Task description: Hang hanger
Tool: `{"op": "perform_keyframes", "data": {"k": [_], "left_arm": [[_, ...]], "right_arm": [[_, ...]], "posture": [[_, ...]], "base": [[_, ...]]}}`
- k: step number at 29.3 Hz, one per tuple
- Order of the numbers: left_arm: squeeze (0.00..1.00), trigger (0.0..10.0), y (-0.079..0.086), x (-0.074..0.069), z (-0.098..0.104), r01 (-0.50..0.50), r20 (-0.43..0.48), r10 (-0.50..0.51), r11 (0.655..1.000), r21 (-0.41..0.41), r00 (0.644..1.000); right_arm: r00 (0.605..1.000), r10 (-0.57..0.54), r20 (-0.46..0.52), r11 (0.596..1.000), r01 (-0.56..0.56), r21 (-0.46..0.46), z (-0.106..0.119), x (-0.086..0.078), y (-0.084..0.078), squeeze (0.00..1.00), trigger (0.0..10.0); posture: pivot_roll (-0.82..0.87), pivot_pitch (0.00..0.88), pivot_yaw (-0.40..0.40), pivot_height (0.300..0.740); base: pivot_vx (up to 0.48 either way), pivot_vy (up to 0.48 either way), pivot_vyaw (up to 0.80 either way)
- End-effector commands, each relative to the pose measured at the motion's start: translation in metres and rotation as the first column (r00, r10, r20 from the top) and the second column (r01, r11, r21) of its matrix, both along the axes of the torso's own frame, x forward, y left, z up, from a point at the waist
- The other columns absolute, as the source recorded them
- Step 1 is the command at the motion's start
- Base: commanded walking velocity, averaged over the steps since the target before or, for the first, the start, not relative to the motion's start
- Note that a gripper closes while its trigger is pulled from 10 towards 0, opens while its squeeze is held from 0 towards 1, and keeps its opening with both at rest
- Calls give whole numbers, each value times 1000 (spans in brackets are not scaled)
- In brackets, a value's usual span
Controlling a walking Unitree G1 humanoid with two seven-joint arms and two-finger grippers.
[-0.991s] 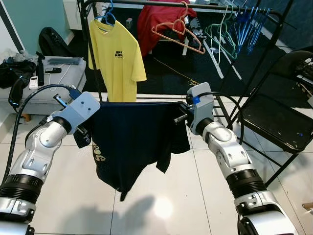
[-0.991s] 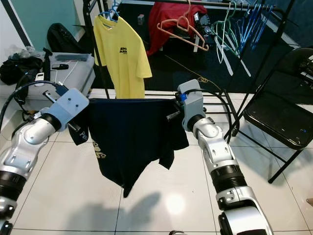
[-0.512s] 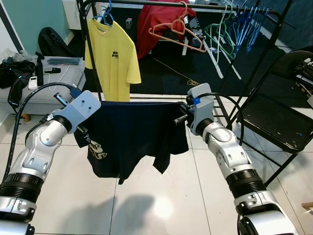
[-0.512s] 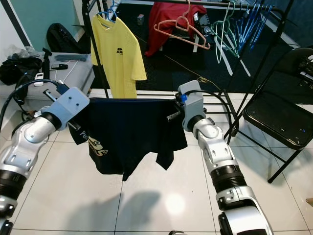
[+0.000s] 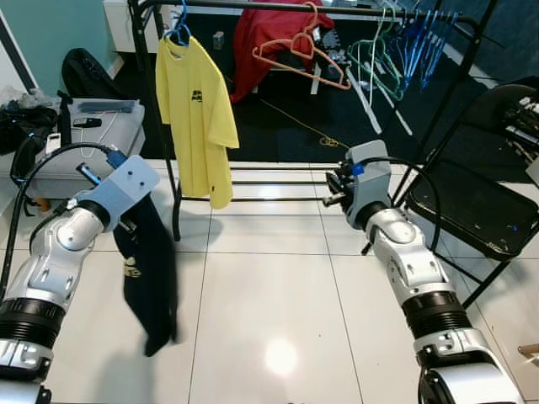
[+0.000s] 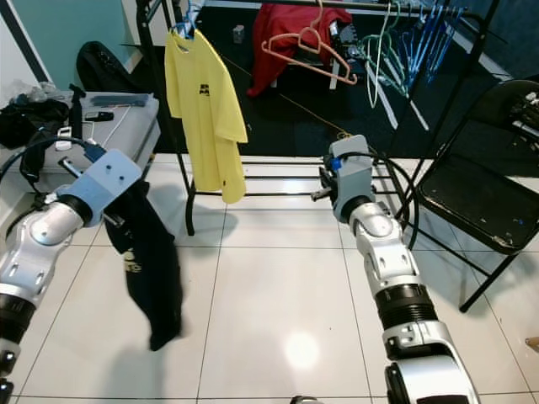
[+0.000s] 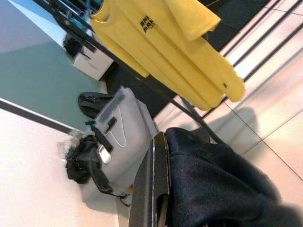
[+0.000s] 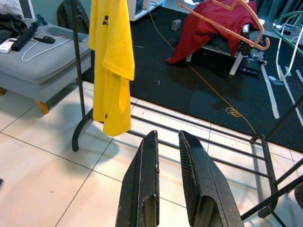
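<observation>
A: Where was the dark shirt (image 5: 150,278)?

B: It hung limp from the left hand (image 5: 128,231), low on the robot's left side, drooping toward the tiled floor (image 5: 269,311). In the left wrist view the cloth was bunched against one black finger (image 7: 152,184), so the hand was clamped on it.

A: And the right hand (image 8: 168,165)?

B: It was raised in front of the rack (image 5: 156,93), free of any cloth. Its wrist view showed the two fingers a narrow gap apart, with nothing between them.

A: What was on the rack?

B: A yellow shirt (image 5: 195,109) hung on a blue hanger (image 5: 178,29) at the left end of the top rail. Further right, an orange hanger (image 5: 299,55) hung before a red garment (image 5: 269,38), and a bunch of green and blue hangers (image 5: 396,55) was past that.

A: Anything else around?

B: A black folding chair (image 5: 484,185) stood on the right. On the left was a grey bench (image 5: 80,143) with a bag (image 5: 21,126) and some small items on it.
</observation>
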State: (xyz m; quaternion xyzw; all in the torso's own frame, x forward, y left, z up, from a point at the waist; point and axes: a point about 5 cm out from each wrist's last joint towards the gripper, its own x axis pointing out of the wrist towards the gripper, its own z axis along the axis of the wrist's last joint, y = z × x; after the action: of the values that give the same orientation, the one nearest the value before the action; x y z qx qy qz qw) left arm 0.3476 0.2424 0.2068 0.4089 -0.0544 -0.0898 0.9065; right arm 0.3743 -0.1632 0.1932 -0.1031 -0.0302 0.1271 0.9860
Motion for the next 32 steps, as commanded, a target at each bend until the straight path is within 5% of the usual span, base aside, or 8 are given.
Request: {"op": "perform_keyframes", "data": {"k": [1, 6, 10, 20, 21, 23, 27, 32], "left_arm": [[0, 0, -27, -9, -5, 225, -32, -226, 974, -27, 974], [0, 0, -59, -35, -12, 548, -95, -541, 832, 88, 836], [0, 0, -57, -41, -4, 576, -10, -594, 776, 256, 805], [0, 0, -49, -39, 5, 471, 202, -543, 824, 315, 815], [0, 0, -49, -40, 5, 471, 211, -543, 825, 313, 813], [0, 0, -49, -40, 5, 471, 211, -543, 825, 313, 813], [0, 0, -51, -39, 16, 472, 272, -533, 842, 260, 801], [0, 0, -60, -41, 41, 492, 384, -546, 837, 239, 744]], "right_arm": [[1000, -11, -13, 1000, 11, -10, -7, -1, -2, 0, 10000], [1000, -5, -23, 1000, 5, -12, -8, -1, -2, 0, 10000], [999, 42, -36, 999, -41, 11, -11, -3, 0, 0, 10000], [908, 397, -137, 910, -409, -71, -40, -26, 25, 0, 10000], [830, 516, -213, 829, -546, -122, -54, -39, 32, 0, 10000], [830, 516, -213, 829, -546, -122, -54, -39, 32, 0, 10000], [659, 669, -343, 676, -732, -86, -80, -65, 36, 0, 10000], [683, 655, -322, 667, -723, -177, -97, -67, 33, 0, 10000]], "posture": [[-27, 114, -12, 740], [-32, 116, -13, 740], [-28, 115, -14, 740], [-31, 104, -6, 740], [-33, 104, -8, 740], [-33, 104, -8, 740], [-35, 100, -15, 740], [-33, 95, -13, 740]], "base": [[0, 0, 0], [0, 0, 0], [0, 0, 0], [0, 0, 0], [0, 0, 0], [0, 0, 0], [0, 0, 0], [0, 0, 0]]}}
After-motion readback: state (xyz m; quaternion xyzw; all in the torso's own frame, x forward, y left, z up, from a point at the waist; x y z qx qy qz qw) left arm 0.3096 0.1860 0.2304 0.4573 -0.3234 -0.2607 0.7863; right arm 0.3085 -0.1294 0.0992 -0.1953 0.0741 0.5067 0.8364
